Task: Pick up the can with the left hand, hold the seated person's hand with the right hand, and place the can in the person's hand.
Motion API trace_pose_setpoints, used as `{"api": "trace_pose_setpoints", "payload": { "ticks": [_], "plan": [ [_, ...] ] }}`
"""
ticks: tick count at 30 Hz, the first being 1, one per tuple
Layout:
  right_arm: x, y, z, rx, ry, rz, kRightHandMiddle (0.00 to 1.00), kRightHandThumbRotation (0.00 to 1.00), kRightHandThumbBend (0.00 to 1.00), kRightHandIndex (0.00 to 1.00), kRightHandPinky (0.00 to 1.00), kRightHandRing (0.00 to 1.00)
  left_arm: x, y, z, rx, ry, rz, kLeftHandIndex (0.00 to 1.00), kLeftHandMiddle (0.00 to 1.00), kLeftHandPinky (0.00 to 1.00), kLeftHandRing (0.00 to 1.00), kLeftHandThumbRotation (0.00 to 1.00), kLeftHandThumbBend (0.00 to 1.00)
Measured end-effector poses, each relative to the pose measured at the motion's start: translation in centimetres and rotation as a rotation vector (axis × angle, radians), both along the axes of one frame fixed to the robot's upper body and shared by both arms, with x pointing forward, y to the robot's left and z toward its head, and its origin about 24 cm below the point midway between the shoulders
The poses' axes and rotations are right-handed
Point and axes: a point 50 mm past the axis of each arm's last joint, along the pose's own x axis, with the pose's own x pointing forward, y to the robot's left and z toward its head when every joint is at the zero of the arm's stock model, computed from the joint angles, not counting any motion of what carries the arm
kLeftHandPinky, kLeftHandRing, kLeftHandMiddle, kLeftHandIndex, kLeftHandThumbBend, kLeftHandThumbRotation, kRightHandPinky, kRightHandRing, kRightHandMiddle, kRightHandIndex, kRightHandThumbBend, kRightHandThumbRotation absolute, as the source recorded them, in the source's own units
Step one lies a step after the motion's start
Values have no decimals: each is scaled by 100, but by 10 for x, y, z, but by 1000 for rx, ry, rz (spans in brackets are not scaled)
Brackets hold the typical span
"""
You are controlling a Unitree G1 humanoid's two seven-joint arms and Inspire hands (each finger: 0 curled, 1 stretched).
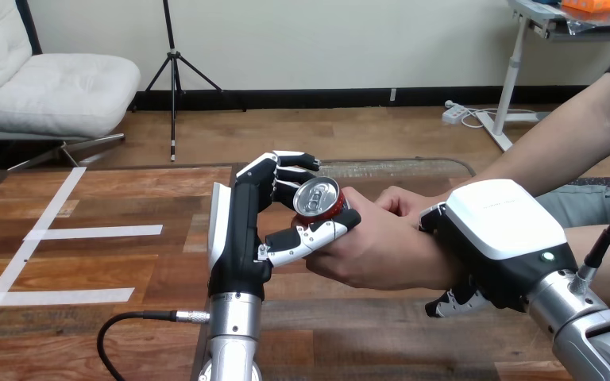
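Note:
A red can (318,201) with a silver top is held tilted above the table's middle. My left hand (246,230) is shut on it, fingers curled over its far side and thumb across its front. The person's hand (373,246) comes in from the right and wraps the can's right side, touching my thumb. My right hand (488,254) sits over the person's wrist, with fingers curled round it from above and below.
The wooden table (111,262) carries strips of white tape (95,232) at the left. A black cable (127,325) loops beside my left forearm near the front edge. The person's forearm (580,135) reaches in from the upper right.

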Motion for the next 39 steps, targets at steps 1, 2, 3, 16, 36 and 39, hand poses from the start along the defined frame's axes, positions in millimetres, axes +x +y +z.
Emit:
{"api": "trace_pose_setpoints", "payload": {
  "ticks": [1,2,3,16,36,39],
  "plan": [
    [0,0,0,0,0,0,41,0,93,48,30,33,0,0,0,0,0,0,56,48,46,44,0,72],
    [0,0,0,0,0,0,41,0,93,48,30,33,0,0,0,0,0,-1,56,48,46,44,0,72],
    [0,0,0,0,0,0,41,0,93,48,30,33,0,0,0,0,0,-1,56,48,46,44,0,72],
    [1,-1,-2,-1,6,0,41,0,93,48,30,34,0,-1,0,6,1,-11,59,51,48,47,0,73],
    [1,-1,-4,-46,4,1,63,0,97,65,51,59,0,-3,-2,47,14,-47,79,79,68,77,24,83],
    [1,0,-5,-59,1,3,68,0,98,68,57,65,0,-4,-2,63,15,-56,84,85,74,82,32,86]
  ]
}}
